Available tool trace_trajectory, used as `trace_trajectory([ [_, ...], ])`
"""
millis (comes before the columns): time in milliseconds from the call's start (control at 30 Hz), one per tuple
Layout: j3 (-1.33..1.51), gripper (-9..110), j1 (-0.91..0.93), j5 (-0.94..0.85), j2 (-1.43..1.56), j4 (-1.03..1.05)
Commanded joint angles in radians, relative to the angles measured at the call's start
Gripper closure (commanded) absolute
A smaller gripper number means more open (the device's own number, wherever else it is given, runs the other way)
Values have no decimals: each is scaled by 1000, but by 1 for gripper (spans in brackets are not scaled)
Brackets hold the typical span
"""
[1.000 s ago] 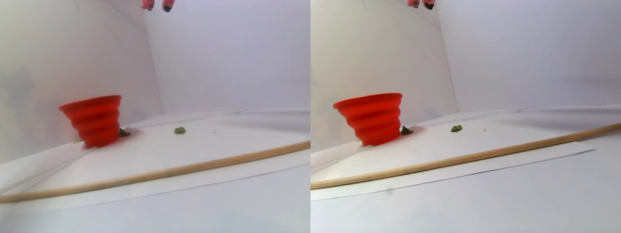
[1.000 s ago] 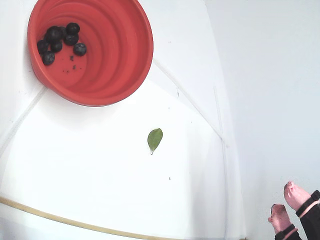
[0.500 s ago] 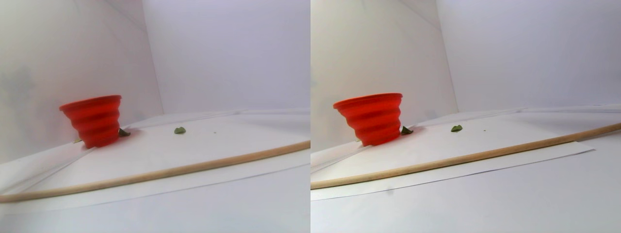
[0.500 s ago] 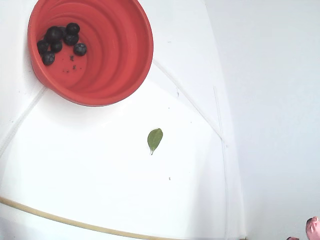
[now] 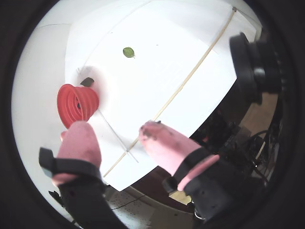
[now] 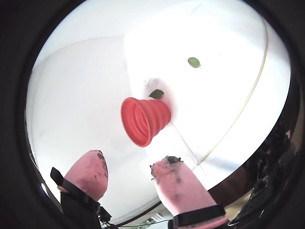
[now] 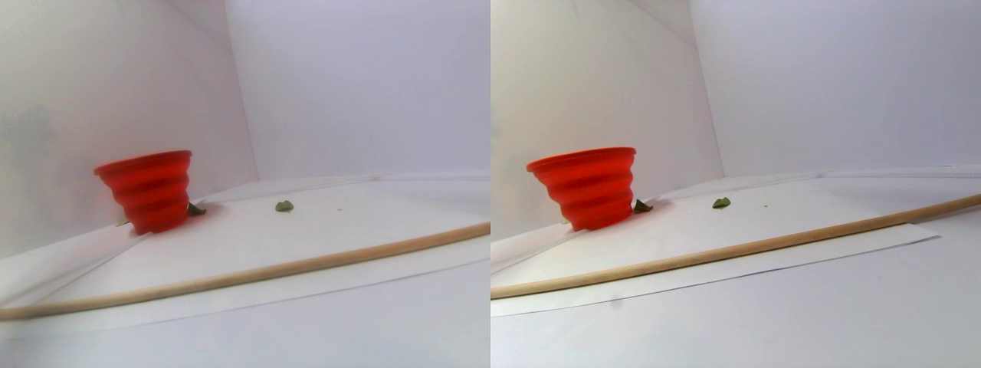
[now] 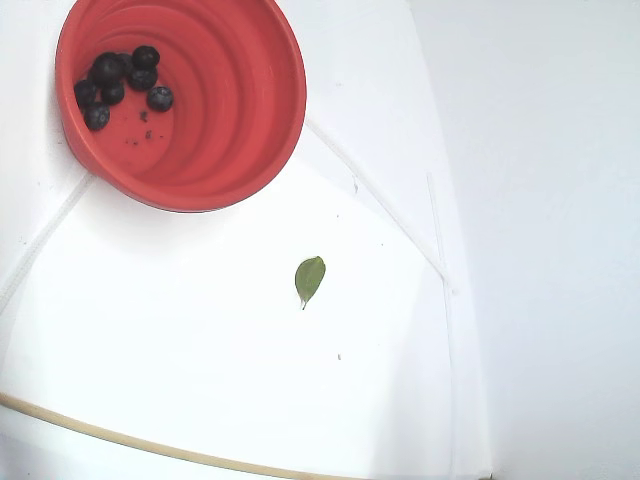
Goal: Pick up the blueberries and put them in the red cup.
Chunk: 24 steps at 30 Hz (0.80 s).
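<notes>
The pincer (image 6: 128, 171) is raised high above the counter (image 8: 220, 380), fingers spread wide with nothing between them. The red cup (image 6: 143, 119) lies below and ahead of the fingertips in both wrist views. The blueberries (image 8: 120, 82) are clustered on the cup bottom; no loose berry is visible on the counter.

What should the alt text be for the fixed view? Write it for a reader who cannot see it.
A red cup sits at top left on white paper, holding a cluster of blueberries. A small green leaf lies apart below it, and a thin wooden stick crosses the bottom left.
</notes>
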Motion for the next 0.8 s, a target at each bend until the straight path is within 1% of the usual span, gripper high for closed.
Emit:
trace_trajectory([
  [0, -155, 83, -15, 66, 31, 77],
  [500, -347, 83, 8, 281, 66, 302],
  [767, -400, 83, 14, 370, 78, 379],
])
